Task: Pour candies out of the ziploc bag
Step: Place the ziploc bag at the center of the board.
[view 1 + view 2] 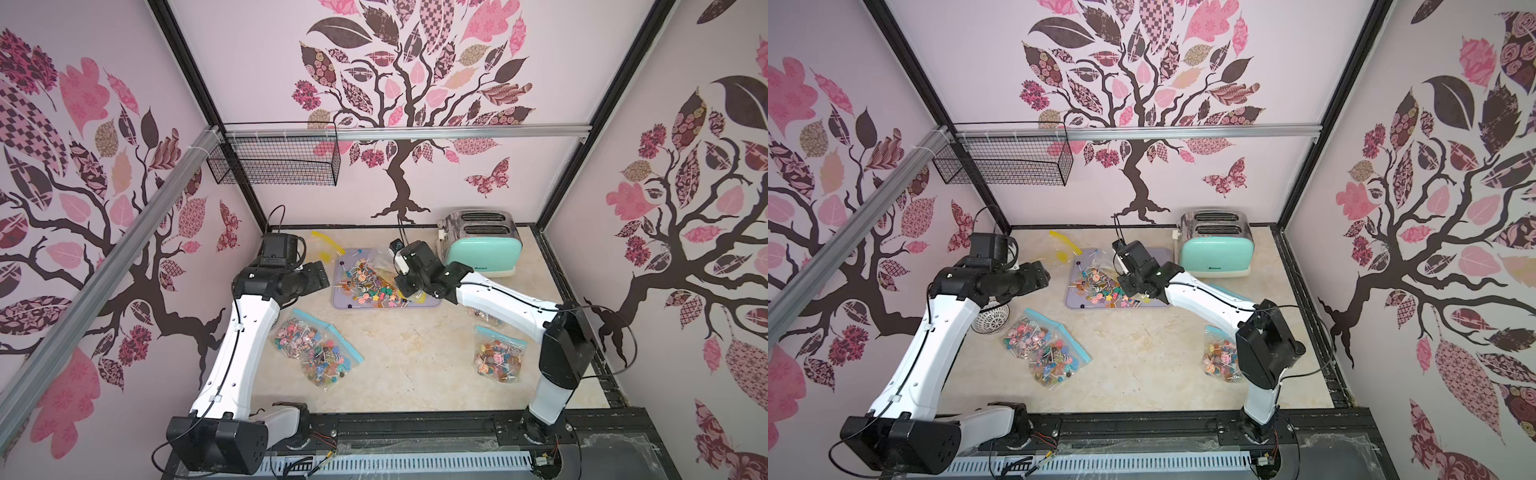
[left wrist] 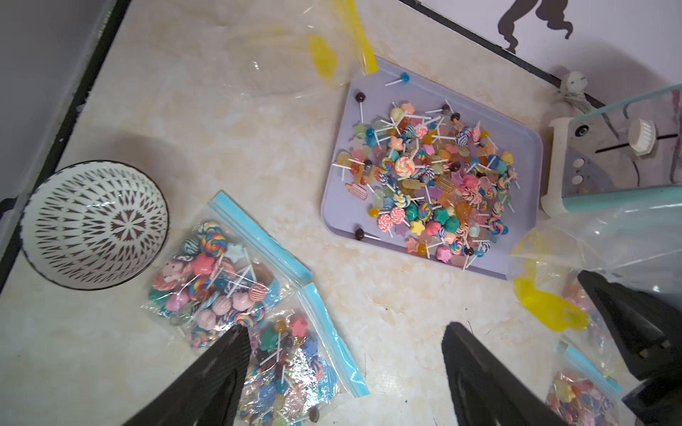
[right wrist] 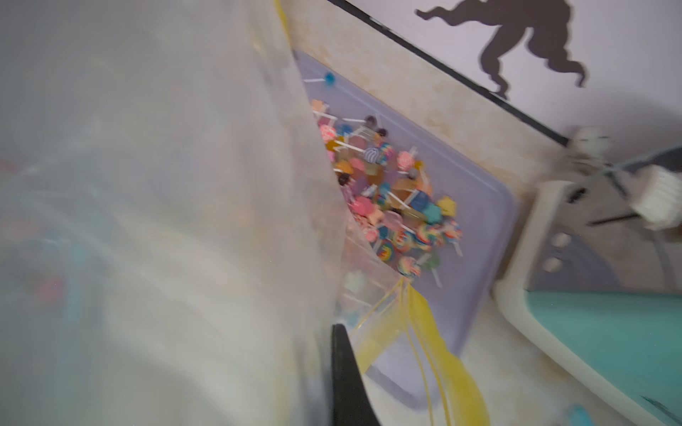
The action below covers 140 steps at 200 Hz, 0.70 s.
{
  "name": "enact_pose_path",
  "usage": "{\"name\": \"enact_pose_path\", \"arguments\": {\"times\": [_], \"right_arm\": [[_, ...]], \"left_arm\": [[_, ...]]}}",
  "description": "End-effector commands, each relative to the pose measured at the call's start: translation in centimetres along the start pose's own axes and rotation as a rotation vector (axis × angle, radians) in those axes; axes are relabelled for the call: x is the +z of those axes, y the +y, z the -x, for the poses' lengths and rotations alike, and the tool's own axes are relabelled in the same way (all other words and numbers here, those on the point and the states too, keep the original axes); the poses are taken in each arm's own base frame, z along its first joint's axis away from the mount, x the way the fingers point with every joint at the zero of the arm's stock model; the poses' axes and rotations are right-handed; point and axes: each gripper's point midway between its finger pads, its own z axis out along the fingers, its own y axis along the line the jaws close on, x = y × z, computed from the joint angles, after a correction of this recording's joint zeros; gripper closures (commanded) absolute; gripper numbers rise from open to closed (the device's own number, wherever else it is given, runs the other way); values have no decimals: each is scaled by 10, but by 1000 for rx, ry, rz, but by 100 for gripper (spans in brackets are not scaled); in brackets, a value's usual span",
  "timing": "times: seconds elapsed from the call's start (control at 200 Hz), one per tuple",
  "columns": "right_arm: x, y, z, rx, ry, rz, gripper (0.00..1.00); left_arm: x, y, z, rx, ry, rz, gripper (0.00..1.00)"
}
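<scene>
Centre of both top views: the tiny multi-coloured candies on white sticks [image 1: 370, 286] lie heaped on a flat lavender plastic tray [image 1: 430, 302] on the beige marbled worktop [image 1: 407, 353]. The right jaws, pressed together, pinch a clear ziploc bag with a yellow zip strip [image 3: 184, 221] just above the heap's right edge. The left jaws stand spread, left of the tray, apart from the candies.

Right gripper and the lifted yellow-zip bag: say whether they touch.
Touching. The left wrist view shows the shut right gripper pinching the yellow-zip bag, which hangs from it.
</scene>
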Motion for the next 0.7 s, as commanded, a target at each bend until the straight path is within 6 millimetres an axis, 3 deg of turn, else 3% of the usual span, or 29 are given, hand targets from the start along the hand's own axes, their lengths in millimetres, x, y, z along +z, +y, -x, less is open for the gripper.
{"name": "enact_pose_path", "arguments": {"times": [0.0, 0.09, 0.18, 0.34, 0.555, 0.695], "right_arm": [[-5, 73, 54, 198, -129, 459, 100], [2, 110, 78, 348, -160, 733, 100], [17, 128, 92, 469, -170, 915, 100], [56, 144, 87, 613, -122, 1090, 100], [48, 145, 66, 607, -125, 1145, 100], [29, 147, 58, 547, -122, 1154, 100]], "left_arm": [[-20, 12, 5, -9, -44, 46, 14], [-26, 17, 8, -6, -59, 73, 14], [-27, 20, 7, -9, -59, 86, 14], [-24, 21, 9, -15, -63, 82, 14], [-9, -40, 12, 42, -81, -279, 7], [-1, -47, 16, 89, -88, -311, 2]]}}
